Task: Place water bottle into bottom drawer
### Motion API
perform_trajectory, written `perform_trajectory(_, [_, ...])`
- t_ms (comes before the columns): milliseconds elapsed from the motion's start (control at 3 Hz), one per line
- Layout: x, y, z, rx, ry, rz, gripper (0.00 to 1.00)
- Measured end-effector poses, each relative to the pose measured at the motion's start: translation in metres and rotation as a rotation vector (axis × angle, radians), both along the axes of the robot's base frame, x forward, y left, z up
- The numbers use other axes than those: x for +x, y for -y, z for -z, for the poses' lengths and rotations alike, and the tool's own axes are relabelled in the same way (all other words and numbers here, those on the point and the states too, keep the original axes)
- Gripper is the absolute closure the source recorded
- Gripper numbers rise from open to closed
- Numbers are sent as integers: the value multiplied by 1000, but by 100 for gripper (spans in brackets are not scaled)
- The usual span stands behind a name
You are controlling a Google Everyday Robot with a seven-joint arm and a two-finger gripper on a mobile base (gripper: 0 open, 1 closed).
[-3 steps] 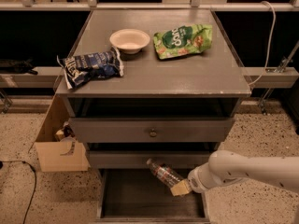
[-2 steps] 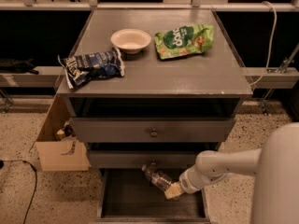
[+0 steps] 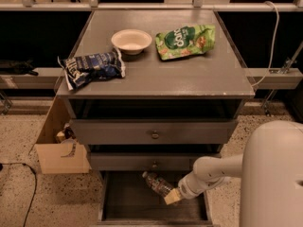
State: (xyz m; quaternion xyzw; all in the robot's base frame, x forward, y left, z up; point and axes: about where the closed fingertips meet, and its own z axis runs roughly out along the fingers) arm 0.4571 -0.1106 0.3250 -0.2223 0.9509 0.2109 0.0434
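Observation:
The water bottle (image 3: 156, 183), clear and ribbed, is tilted with its cap end up and to the left, held over the open bottom drawer (image 3: 108, 200). My gripper (image 3: 171, 196) is shut on the bottle's lower end, just above the drawer's dark floor near its right side. The white arm (image 3: 215, 173) reaches in from the right. The two upper drawers with brass knobs (image 3: 155, 135) are closed.
On the cabinet top lie a dark blue chip bag (image 3: 91, 66), a white bowl (image 3: 131, 40) and a green chip bag (image 3: 185, 41). An open cardboard box (image 3: 59, 148) stands on the floor left of the cabinet. A black cable (image 3: 28, 193) runs over the floor.
My arm has swung in from the right and the gripper has carried the bottle down and slightly left over the open bottom drawer. The arm's large white body now fills the lower right corner.

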Motion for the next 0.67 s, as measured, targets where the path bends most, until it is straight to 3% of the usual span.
perform_trajectory(667, [12,-14,37,-43,-22,-37,100])
